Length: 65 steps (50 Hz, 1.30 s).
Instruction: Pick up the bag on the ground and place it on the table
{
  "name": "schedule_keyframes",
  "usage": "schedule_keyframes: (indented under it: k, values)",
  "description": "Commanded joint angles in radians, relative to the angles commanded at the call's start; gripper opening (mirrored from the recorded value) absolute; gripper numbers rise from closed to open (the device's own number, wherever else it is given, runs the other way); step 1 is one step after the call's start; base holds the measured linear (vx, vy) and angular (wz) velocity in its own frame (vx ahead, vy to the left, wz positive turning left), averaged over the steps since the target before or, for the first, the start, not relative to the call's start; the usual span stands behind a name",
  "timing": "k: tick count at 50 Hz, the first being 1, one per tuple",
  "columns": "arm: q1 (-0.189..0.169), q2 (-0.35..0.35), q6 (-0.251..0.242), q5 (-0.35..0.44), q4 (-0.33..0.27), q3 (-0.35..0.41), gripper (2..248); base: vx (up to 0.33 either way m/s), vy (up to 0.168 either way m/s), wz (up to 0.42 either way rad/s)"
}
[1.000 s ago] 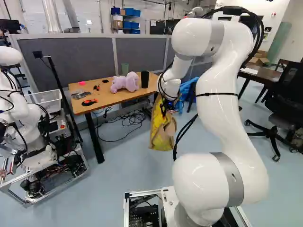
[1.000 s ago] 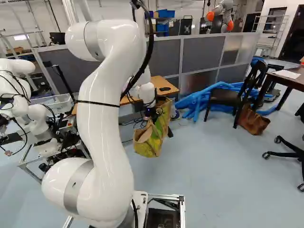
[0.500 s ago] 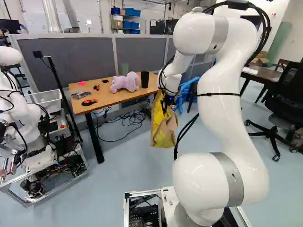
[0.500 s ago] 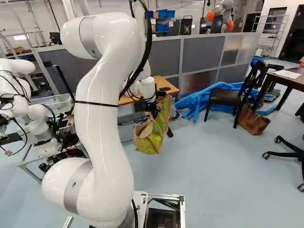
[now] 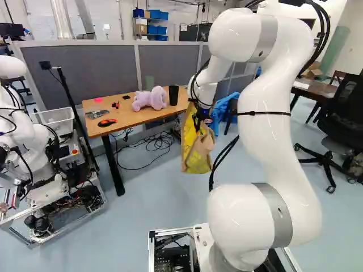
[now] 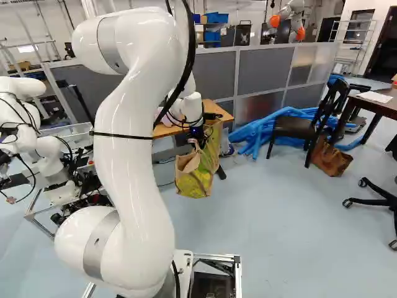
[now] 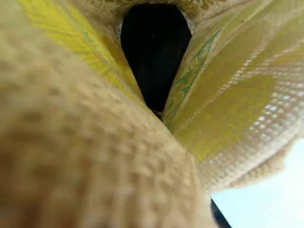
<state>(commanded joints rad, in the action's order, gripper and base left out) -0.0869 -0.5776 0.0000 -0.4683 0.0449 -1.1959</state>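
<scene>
The burlap tote bag [image 5: 197,161] hangs below the gripper [image 5: 197,126], clamped in it near the top and seemingly clear of the floor [image 6: 273,230]; it is just beyond the right end of the counter [image 5: 142,116] as the left base view shows it, its body lower than the wooden top. In the wrist view the coarse weave crowds close around the gripper, with a dark gap between folds ahead; the exact bite on the cloth is hidden.

The cloth looks soft and limp, creasing freely rather than standing by itself; it is probably light if empty, though what lies inside cannot be told. The rough weave should resist slipping better than smooth plastic would; nothing about it looks fragile, yet a thin pinch could let the body swing or twist. The best hold is the upper rim or handles, gathered into a thick fold, so that the weight hangs straight beneath.

The pickup seems done and the placing remains; the bottom needs to rise above the counter's edge before any move inward, lest it snag there. The black cup [image 5: 173,94] and purple plush toy [image 5: 150,99] sit near that end, and a swinging bag could topple the cup; a slow descent would let the limp base fold down before release.
</scene>
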Motion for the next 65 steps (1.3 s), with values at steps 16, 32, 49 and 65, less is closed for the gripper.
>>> schedule_keyframes:
  k: [16, 32, 49, 65]
  values:
    - [0.003, 0.017, 0.000, -0.076, -0.013, -0.035, 23, 0.000, 0.000, 0.000]
    - [0.006, 0.040, 0.000, -0.154, -0.019, -0.062, 23, 0.000, 0.000, 0.000]
    - [0.008, 0.073, 0.000, -0.238, -0.020, -0.077, 23, 0.000, 0.000, 0.000]
    - [0.009, 0.110, 0.000, -0.297, -0.020, -0.085, 23, 0.000, 0.000, 0.000]
